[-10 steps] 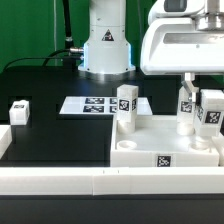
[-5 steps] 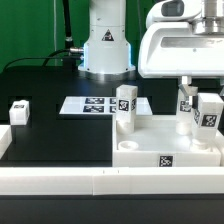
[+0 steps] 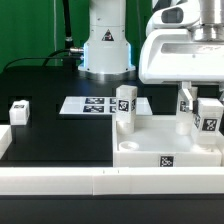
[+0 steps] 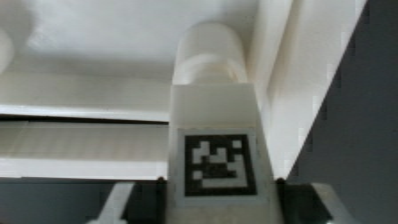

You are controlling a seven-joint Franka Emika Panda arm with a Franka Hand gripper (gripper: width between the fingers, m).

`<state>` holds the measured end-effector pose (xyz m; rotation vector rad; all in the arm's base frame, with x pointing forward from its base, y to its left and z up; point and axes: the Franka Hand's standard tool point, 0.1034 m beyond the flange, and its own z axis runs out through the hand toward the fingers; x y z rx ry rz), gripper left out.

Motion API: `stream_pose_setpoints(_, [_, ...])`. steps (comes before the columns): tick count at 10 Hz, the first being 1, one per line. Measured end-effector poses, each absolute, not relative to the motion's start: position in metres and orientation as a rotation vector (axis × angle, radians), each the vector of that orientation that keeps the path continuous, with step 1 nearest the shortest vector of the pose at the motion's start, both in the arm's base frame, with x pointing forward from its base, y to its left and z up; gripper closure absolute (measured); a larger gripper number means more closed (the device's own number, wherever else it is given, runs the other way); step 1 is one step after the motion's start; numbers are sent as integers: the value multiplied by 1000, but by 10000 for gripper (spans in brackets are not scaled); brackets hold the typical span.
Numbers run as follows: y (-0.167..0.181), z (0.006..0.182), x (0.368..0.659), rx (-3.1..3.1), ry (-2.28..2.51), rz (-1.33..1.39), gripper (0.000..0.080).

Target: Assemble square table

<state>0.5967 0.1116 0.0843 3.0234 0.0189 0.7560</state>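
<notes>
On the exterior view's right, my end effector (image 3: 208, 98) is over the far right part of the tabletop (image 3: 135, 152), pinching a held leg (image 3: 210, 115) that hangs upright, tag facing the camera. Wrist view confirms it: a dark finger (image 4: 128, 200) sits on either side of the block, pressed to its flanks, with the tag square in the middle and the leg's rounded end pointing away from me toward white plastic beside a raised rim. Whether that end is touching the tabletop yet, I cannot tell.

Just beside the held leg, toward the exterior view's left, stands a rear leg (image 3: 186, 105), upright on the tabletop and close to my end effector. Another rear leg (image 3: 125, 105) stands upright at the tabletop's far left corner, well apart from me.

Out on the black table (image 3: 60, 140), a loose leg (image 3: 18, 112) lies on its own near the exterior view's left edge, far from my end effector. The marker board (image 3: 90, 104) lies flat behind, just left of the left rear leg. The border rail (image 3: 60, 180) runs along the near edge, and the tabletop sits right against it, its front wall showing a tag.
</notes>
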Motion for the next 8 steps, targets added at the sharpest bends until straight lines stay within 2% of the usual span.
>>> stream_pose_setpoints(1, [112, 84, 597, 3023, 19, 756, 491])
stream_pose_setpoints(2, [112, 85, 597, 3024, 20, 753, 318])
stream_pose_setpoints(3, [111, 90, 598, 3029, 28, 741, 318])
stream_pose_setpoints(4, [109, 97, 600, 3031, 35, 741, 184])
stream_pose_setpoints(8, [104, 127, 608, 3073, 15, 665, 151])
